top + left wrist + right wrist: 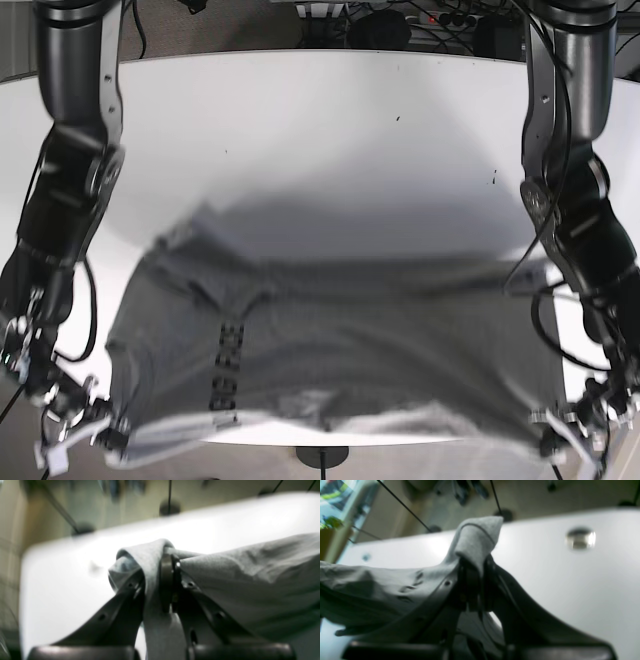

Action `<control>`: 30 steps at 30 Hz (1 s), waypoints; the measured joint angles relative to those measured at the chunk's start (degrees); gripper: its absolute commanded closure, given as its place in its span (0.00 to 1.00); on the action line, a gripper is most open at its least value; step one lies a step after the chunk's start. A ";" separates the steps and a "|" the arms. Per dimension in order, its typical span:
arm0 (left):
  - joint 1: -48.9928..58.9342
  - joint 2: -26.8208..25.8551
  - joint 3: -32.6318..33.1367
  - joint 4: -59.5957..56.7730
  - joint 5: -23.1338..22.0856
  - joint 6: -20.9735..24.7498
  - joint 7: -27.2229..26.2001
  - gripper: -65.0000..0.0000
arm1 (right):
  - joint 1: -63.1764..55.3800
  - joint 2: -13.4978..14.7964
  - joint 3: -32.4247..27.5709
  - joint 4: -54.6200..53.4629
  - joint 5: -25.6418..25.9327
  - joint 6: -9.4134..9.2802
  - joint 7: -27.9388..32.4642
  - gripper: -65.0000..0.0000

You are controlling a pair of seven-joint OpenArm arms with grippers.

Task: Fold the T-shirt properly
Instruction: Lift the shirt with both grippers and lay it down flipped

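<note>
A grey T-shirt (330,350) with a dark printed strip lies spread over the far part of the white table (330,150), its far edge lifted and stretched between both grippers. My left gripper (160,580) is shut on a bunched corner of the shirt (237,575); in the base view it sits at the lower right (575,430). My right gripper (475,567) is shut on the other corner of the shirt (382,590), which pokes up above the fingers; in the base view it sits at the lower left (75,430).
A metal round fitting (580,538) sits in the table top to the right of my right gripper. Cables and dark stand bases (170,506) are on the floor beyond the table's far edge. Both arms (70,180) run along the table's sides.
</note>
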 measured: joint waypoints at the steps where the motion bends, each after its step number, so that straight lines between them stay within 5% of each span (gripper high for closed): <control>1: -3.10 -0.02 0.83 0.00 -0.02 0.02 0.00 1.00 | 4.15 0.87 -2.12 -2.14 0.00 -0.02 0.07 0.97; 4: -10.73 -0.50 1.40 0.81 -0.90 0.48 -1.53 1.00 | 16.70 1.68 -4.17 -4.68 0.55 0.42 1.38 0.97; 9: -7.98 -0.81 1.40 0.22 0.57 0.37 2.69 1.00 | 16.65 2.25 -3.93 -4.17 0.02 0.63 -2.89 0.97; 11: -7.41 -1.20 1.42 0.31 -0.48 0.04 2.25 1.00 | 11.10 2.43 -1.55 -0.39 0.81 2.27 -3.45 0.97; 15: 4.70 -2.45 -1.29 1.11 -0.76 -1.36 0.68 1.00 | -6.36 2.62 5.81 9.29 0.50 1.79 -5.64 0.97; 18: 21.11 -0.96 -6.32 2.47 -0.04 -1.38 -0.44 1.00 | -23.67 -0.39 10.03 15.85 0.55 4.85 -6.23 0.97; 21: 30.73 -1.27 -6.82 7.69 -0.31 -1.51 -2.99 1.00 | -34.47 -1.81 13.33 18.95 0.52 5.33 -6.23 0.97; 25: 47.87 -0.81 -10.21 16.87 -8.59 -1.51 -1.86 1.00 | -50.21 -3.63 16.20 28.26 1.01 6.25 -5.92 0.97; 30: 59.78 -1.16 -11.82 29.07 -13.29 -1.38 -1.07 1.00 | -63.21 -3.45 16.33 36.61 9.53 5.79 -5.95 0.97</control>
